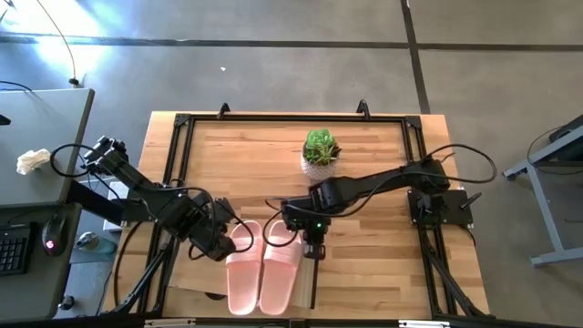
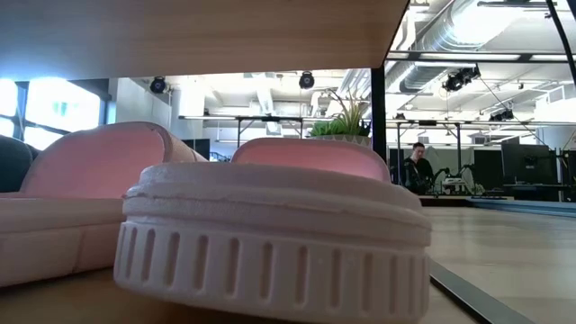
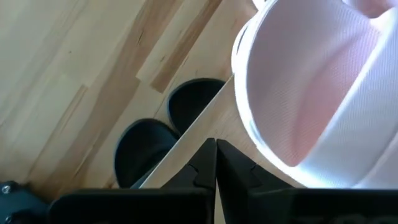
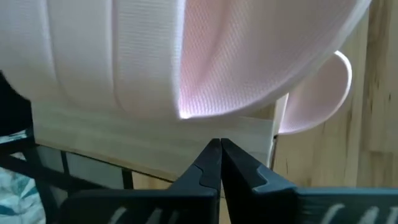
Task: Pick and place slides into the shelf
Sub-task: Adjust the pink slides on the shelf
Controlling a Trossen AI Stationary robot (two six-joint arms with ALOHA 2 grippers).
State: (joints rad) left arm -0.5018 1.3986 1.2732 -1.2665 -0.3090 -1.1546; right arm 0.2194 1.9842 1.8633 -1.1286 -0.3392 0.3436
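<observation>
Two light pink slides [image 1: 262, 269] lie side by side, touching, at the lower centre of the high view, soles down, ribbed straps up, toes toward the bottom edge; they rest on the flat light-wood top of the shelf [image 1: 196, 282], low in that frame; in the low view another pink pair [image 2: 270, 225] fills the foreground under the shelf panel [image 2: 198, 36] across the top.

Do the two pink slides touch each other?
Touching. In the high view, the left slide and right slide lie side by side with no gap between them.
</observation>
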